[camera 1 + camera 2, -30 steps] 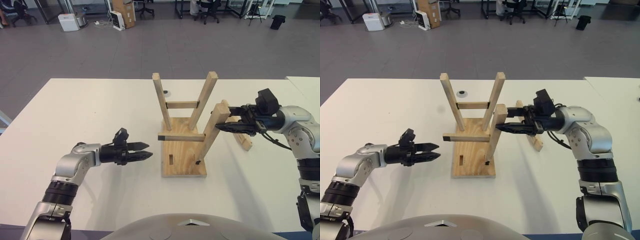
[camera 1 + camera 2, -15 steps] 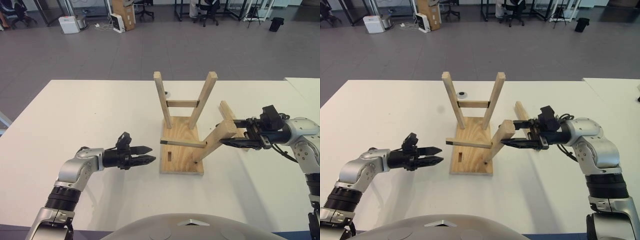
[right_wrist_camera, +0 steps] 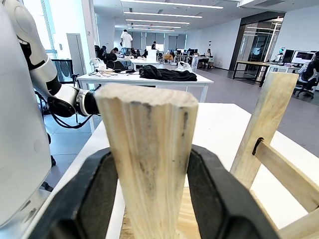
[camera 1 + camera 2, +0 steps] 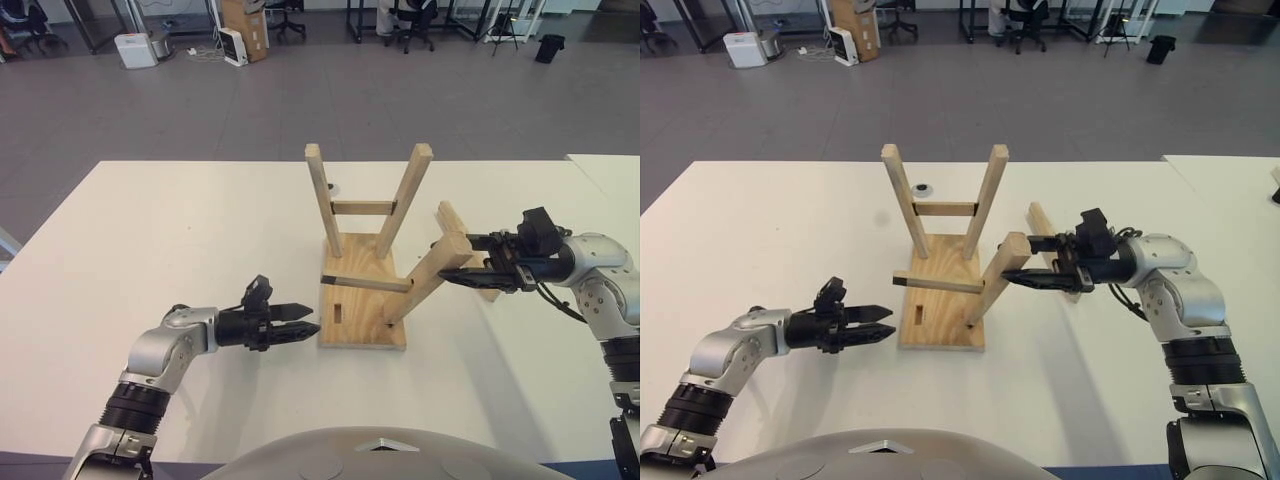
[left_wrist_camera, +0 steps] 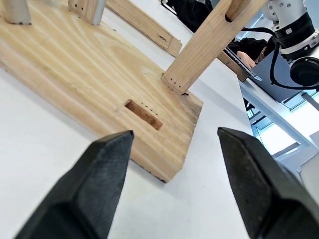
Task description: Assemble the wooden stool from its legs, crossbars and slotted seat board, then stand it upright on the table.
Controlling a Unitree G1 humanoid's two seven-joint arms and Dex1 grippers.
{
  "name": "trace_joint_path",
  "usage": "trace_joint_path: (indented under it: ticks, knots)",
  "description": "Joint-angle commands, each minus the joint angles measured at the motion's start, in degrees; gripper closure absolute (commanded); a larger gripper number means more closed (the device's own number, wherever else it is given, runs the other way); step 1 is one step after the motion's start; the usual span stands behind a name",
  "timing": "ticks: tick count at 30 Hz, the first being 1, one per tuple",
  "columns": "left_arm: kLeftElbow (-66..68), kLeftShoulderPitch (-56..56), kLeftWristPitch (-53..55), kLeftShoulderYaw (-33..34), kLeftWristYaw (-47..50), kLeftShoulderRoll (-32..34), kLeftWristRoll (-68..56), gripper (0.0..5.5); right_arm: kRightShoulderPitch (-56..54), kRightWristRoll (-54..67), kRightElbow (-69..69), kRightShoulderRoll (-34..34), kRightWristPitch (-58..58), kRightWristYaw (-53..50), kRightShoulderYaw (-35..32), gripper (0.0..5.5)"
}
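Note:
The slotted seat board [image 4: 365, 322] lies flat on the white table [image 4: 180, 230]. Two legs [image 4: 322, 200] [image 4: 405, 200] stand upright at its far end, joined by a crossbar [image 4: 363, 208]. A third leg [image 4: 428, 280] leans to the right from the board's near right corner, with a second crossbar [image 4: 365, 283] sticking out to the left. My right gripper [image 4: 458, 257] is shut on that leg's top end [image 3: 149, 164]. A loose leg [image 4: 1042, 220] lies on the table behind it. My left gripper [image 4: 305, 328] stands open by the board's near left corner, facing an open slot [image 5: 143, 113].
A small dark round object [image 4: 925, 187] lies on the table behind the upright legs. A second white table [image 4: 605, 170] adjoins at the far right. Open table surface spreads to the left and along the front.
My right gripper pulled the third leg's top to the right and down, so it leans more. My left gripper moved right, closer to the seat board.

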Motion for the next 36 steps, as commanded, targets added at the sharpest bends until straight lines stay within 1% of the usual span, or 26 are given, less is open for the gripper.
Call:
trace_joint_path:
  ticks: [1,3,4,7,11,12,15,16,17,18,19,21,24,27,30,33,36]
  knots:
    - [-2.24,0.81,-1.13,-0.56,2.05,-0.45,1.33,2.39,7.63,-18.61,3.43,0.28,3.66,-16.67,8.04,3.48]
    - [-2.49,1.25,-1.19,-0.72,2.34,-0.83,1.38,2.39,6.54,-19.01,3.2,-0.2,5.31,-19.74,9.01,3.48]
    - [-2.56,1.38,-1.2,-0.8,2.48,-1.01,1.4,2.39,5.69,-17.73,3.19,-1.88,9.04,-18.41,11.0,3.48]
    - [-2.57,1.44,-1.21,-0.9,2.7,-1.36,1.51,2.39,4.81,-12.86,3.38,-3.76,15.15,-16.63,13.02,3.48]
    - [-2.51,1.33,-1.2,-0.81,2.69,-1.24,1.46,2.39,5.98,-13.88,2.39,-6.04,14.15,-15.86,14.66,3.48]
    - [-2.5,1.33,-1.19,-0.79,2.69,-1.2,1.45,2.39,5.9,-13.82,1.94,-6.73,14.58,-15.5,15.13,3.11]
    - [-2.54,1.35,-1.12,-0.76,2.81,-1.19,1.32,2.39,5.19,-15.25,1.13,-8.05,15.02,-13.41,15.65,2.54]
    - [-2.53,1.37,-1.16,-0.77,2.9,-1.17,1.25,2.39,4.91,-16.3,1.69,-7.94,14.68,-13.12,15.17,2.38]
    - [-2.55,1.46,-1.2,-0.75,2.99,-1.14,1.17,2.39,4.73,-17.16,2.1,-7.8,14.3,-13.18,14.53,2.09]
    - [-2.61,1.6,-1.25,-0.75,3.08,-1.11,1.08,2.39,4.79,-17.99,2.17,-7.61,13.44,-13.93,13.56,1.98]
    - [-2.71,1.77,-1.25,-0.73,3.17,-1.1,0.99,2.39,4.82,-18.59,1.76,-7.38,12.9,-15.57,12.18,1.76]
    - [-3.01,2.26,-1.28,-0.6,3.37,-1.08,0.84,2.39,4.88,-19.39,0.62,-6.21,12.89,-20.57,8.37,1.73]
    - [-3.38,3.28,-1.6,0.01,3.87,-1.08,0.69,2.39,5.18,-21.08,0.77,-2.76,13.96,-33.45,1.18,1.73]
    - [-3.35,3.82,-1.86,0.73,4.46,-1.26,0.56,2.39,5.96,-25.79,3.6,1.11,12.98,-46.78,-3.4,1.73]
    - [-2.85,3.31,-2.03,0.7,4.49,-1.21,0.82,2.39,5.78,-28.49,5.4,5.3,12.22,-54.85,-5.26,1.73]
    - [-2.31,2.61,-2.25,0.57,4.36,-1.23,1.04,2.39,5.82,-30.53,6.6,7.97,12.59,-58.93,-5.38,1.73]
    - [-2.1,2.44,-3.21,0.27,4.57,-1.07,1.94,2.39,7.02,-31.21,6.94,9.2,16.48,-59.77,-4.34,2.32]
